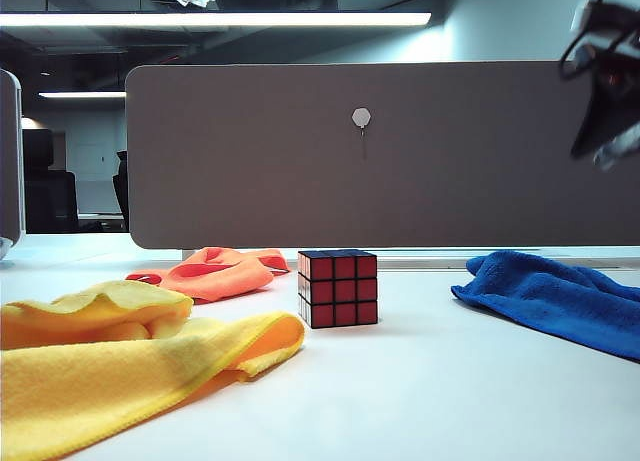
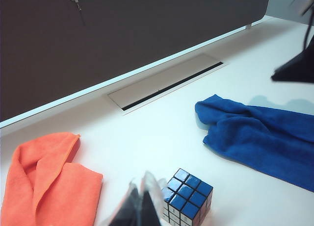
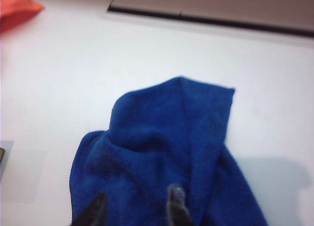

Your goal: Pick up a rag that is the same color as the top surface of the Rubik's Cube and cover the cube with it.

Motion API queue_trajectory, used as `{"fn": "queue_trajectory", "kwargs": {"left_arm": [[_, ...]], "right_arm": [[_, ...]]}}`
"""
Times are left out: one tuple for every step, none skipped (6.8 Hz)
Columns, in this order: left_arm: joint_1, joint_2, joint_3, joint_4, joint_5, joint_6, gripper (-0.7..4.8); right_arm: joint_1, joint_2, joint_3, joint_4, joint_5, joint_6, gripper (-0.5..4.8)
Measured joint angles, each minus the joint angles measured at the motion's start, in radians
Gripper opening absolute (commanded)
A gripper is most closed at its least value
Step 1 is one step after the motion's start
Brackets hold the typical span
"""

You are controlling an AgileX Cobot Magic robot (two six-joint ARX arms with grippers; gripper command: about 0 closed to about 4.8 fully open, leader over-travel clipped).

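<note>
My right gripper (image 3: 135, 209), fingers apart above the rag (image 3: 167, 152), may pinch only a loose fold and drag it short of the Rubik's Cube (image 1: 338, 288); my left gripper (image 2: 140, 206) hangs fingers together beside it.

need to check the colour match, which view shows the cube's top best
The left wrist view: the Rubik's Cube shows its whole blue top surface. The exterior view gives only a thin dark sliver above red sides. The right wrist view barely catches the cube.

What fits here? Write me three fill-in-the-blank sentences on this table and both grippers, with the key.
The Rubik's Cube shows ___ side faces.
The open right gripper hovers over the ___ rag.
The left gripper hangs between the cube and the ___ cloth.
Missing words: red; blue; orange.
</note>
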Motion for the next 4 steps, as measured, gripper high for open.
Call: {"fn": "queue_trajectory", "kwargs": {"left_arm": [[0.000, 0.000, 0.000, 0.000, 0.000, 0.000, -0.05], [0.000, 0.000, 0.000, 0.000, 0.000, 0.000, -0.05], [0.000, 0.000, 0.000, 0.000, 0.000, 0.000, -0.05], [0.000, 0.000, 0.000, 0.000, 0.000, 0.000, -0.05]], "right_arm": [[0.000, 0.088, 0.000, 0.028, -0.009, 0.001, 2.36], [0.000, 0.203, 0.000, 0.056, -0.001, 0.002, 2.50], [0.000, 0.228, 0.000, 0.058, 0.016, 0.001, 2.55], [0.000, 0.238, 0.000, 0.063, 0.020, 0.002, 2.88]]}}
